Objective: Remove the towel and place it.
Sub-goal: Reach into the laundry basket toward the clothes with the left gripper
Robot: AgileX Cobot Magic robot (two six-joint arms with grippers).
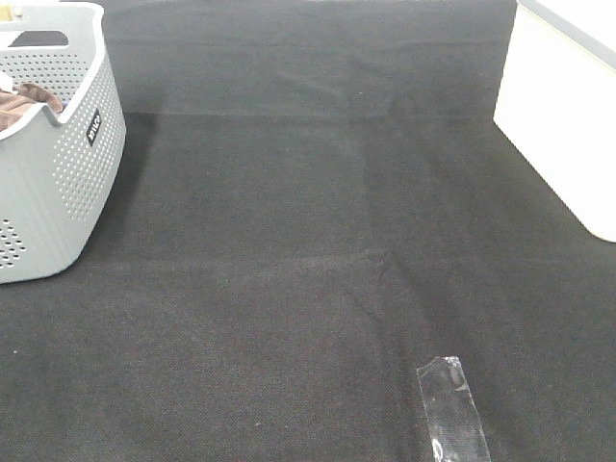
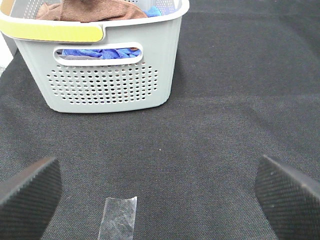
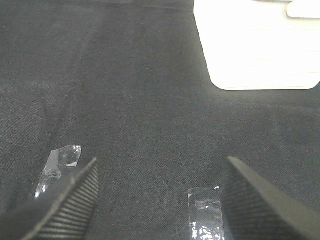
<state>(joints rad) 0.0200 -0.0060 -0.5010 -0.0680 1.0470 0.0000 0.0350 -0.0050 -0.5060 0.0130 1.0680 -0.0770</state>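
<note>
The brown plush towel [image 2: 92, 10] lies piled in the grey perforated basket [image 2: 107, 85], on top of blue cloth [image 2: 97, 52]. In the exterior high view the basket [image 1: 58, 164] stands at the far left with a bit of the towel [image 1: 38, 96] showing over its rim. My left gripper [image 2: 160, 195] is open and empty, low over the black cloth, well short of the basket. My right gripper [image 3: 157, 200] is open and empty over the black cloth. Neither gripper shows in the exterior high view.
A white box [image 1: 563, 106] stands at the far right, also in the right wrist view [image 3: 260, 45]. Clear tape strips lie on the black table cloth [image 1: 452, 404] [image 2: 118, 217] [image 3: 59, 165] [image 3: 204, 212]. The basket has a yellow handle pad [image 2: 55, 32].
</note>
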